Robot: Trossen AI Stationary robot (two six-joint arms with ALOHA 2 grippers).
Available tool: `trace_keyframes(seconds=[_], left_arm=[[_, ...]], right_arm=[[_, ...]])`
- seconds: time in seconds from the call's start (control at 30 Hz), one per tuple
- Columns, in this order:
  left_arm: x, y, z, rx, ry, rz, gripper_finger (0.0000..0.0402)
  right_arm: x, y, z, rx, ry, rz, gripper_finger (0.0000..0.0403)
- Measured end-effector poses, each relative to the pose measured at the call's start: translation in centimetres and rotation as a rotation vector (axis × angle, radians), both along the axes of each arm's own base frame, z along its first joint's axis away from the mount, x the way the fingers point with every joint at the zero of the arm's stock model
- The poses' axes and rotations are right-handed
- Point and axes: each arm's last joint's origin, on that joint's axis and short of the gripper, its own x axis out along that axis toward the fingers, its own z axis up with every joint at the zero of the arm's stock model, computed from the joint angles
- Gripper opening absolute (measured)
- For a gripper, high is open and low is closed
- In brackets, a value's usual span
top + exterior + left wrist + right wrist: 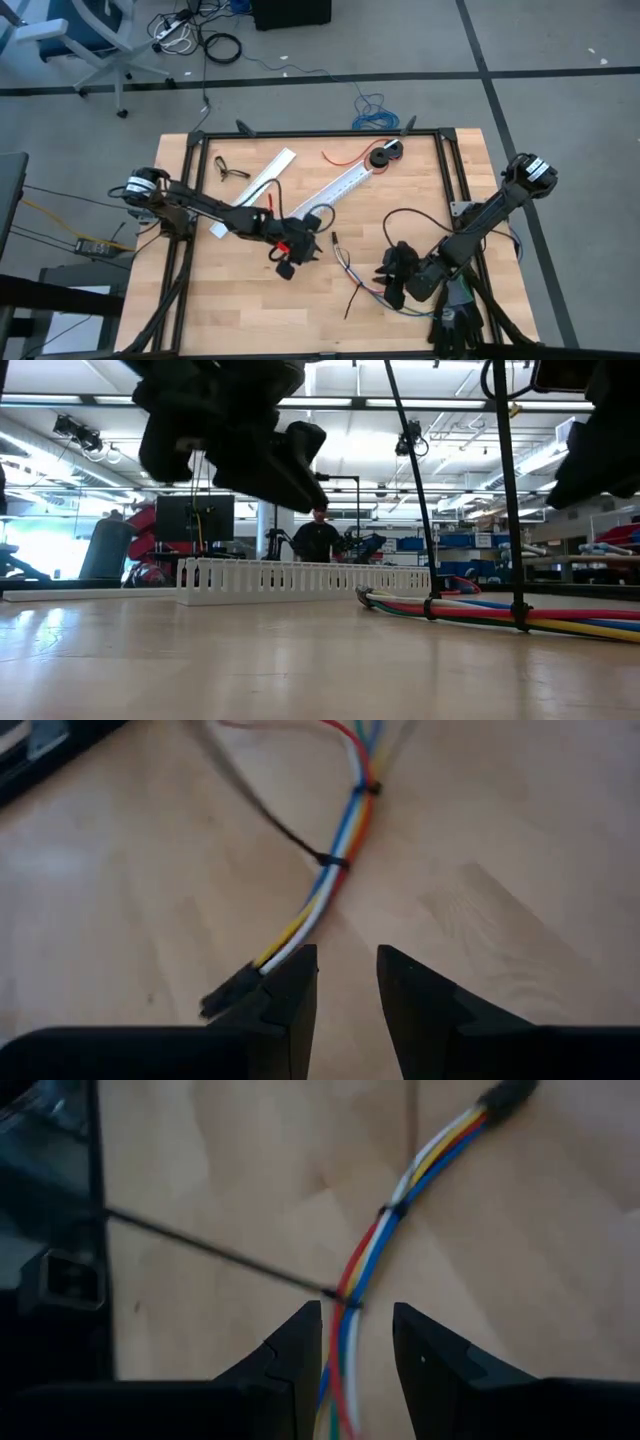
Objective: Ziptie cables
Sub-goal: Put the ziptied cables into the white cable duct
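The cables are a bunch of red, orange, blue and white wires lying on the wooden table, right of its middle. Two black zip ties bind them, each with a long thin tail. The bunch's black-sleeved end lies beside my left gripper, which hovers open just left of the bunch. My right gripper hovers open above the bunch's other stretch. In the right wrist view the cables show through the gap between the fingers. In the low view the bunch rests flat on the table.
One white slotted duct piece and a flat white strip lie toward the far side. A black reel with a thin red wire sits behind them. A black frame runs round the table. A person stands in the room beyond.
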Motion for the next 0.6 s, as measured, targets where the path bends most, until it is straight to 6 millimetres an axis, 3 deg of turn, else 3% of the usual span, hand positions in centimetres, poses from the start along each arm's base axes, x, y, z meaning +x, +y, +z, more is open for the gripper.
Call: trace_keyframes(seconds=[0.17, 0.4, 0.6], left_arm=[[0.8, -0.9, -1.8, 0.131, -0.013, -0.053, 0.0117], [3.8, -0.5, -1.8, 0.17, -0.005, -0.018, 0.0117], [6.7, -0.2, -3.1, 0.196, 0.199, -0.079, 0.0117]], right_arm=[[0.0, 0.0, -0.1, 0.031, 0.037, 0.026, 0.0112], [-0.1, -0.2, -0.3, 0.023, 0.057, 0.02, 0.0112], [-0.2, -0.3, -0.4, 0.018, 0.072, 0.012, 0.0112]])
